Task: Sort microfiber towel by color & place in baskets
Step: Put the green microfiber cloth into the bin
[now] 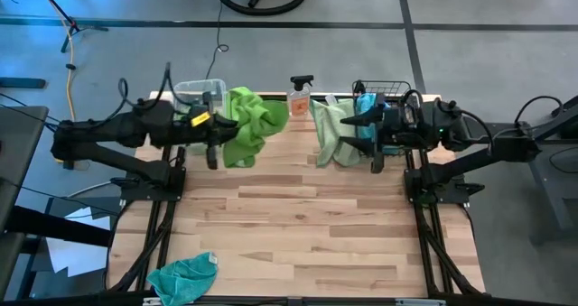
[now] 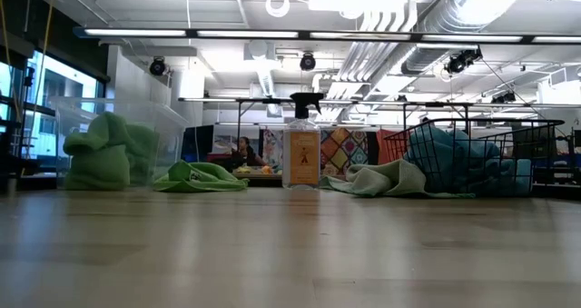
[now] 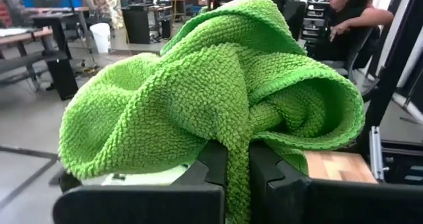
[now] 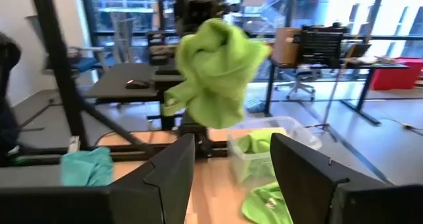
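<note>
Here the left pincer (image 3: 238, 174) is clenched on a lime green towel (image 1: 253, 125), which hangs bunched just beside the clear tub (image 1: 194, 94). The left arm reaches in level over the surface (image 1: 298, 216). The right pincer (image 4: 231, 164) stands released, empty, close by the black wire basket (image 1: 384, 89). The spray bottle's (image 2: 302, 154) orange label is unreadable.

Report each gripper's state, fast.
Left gripper: shut on a lime green towel, lifted beside the clear tub.
Right gripper: open, holding nothing, near the wire basket.
</note>
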`<move>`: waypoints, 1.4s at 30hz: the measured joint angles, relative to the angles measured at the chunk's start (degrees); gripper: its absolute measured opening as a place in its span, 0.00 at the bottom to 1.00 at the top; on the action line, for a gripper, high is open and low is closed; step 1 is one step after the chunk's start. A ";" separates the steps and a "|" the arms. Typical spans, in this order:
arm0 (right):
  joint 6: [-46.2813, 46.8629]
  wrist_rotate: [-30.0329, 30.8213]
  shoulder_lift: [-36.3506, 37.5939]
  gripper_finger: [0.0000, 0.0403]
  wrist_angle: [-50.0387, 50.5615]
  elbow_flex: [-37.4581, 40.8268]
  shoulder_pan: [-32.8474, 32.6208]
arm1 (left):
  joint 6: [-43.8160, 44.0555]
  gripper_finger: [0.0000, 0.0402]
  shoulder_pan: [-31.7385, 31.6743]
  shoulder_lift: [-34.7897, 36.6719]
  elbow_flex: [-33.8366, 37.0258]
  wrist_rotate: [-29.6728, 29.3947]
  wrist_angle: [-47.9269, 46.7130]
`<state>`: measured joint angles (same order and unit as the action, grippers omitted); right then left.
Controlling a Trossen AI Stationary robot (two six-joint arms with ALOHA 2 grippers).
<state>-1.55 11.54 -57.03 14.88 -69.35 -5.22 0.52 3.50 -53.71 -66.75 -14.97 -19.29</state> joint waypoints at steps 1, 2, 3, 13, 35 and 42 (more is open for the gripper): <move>0.00 0.88 0.23 0.49 0.07 -0.01 0.01 | 0.62 0.00 1.02 1.33 1.15 -1.18 -0.02; 0.00 1.81 0.30 0.49 0.08 -0.01 0.01 | 1.22 0.00 2.09 2.46 2.21 -2.47 -0.37; 0.02 2.45 0.28 0.49 0.09 -0.01 0.01 | 1.99 0.00 3.19 3.44 3.16 -4.00 -0.19; -0.43 4.58 0.06 0.49 0.86 -0.01 0.01 | 1.88 0.00 9.76 10.48 8.16 -17.18 0.22; -0.44 11.49 0.06 0.49 0.81 -0.01 0.01 | 11.17 0.00 -32.66 2.14 -16.86 -15.29 -51.14; -0.43 11.49 0.06 0.49 0.83 -0.01 0.01 | -0.74 0.00 -47.49 -9.62 -17.36 -10.09 -58.00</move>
<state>-1.98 23.03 -56.97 15.70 -69.36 -5.21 -0.22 -43.99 -63.33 -84.12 -25.06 -77.29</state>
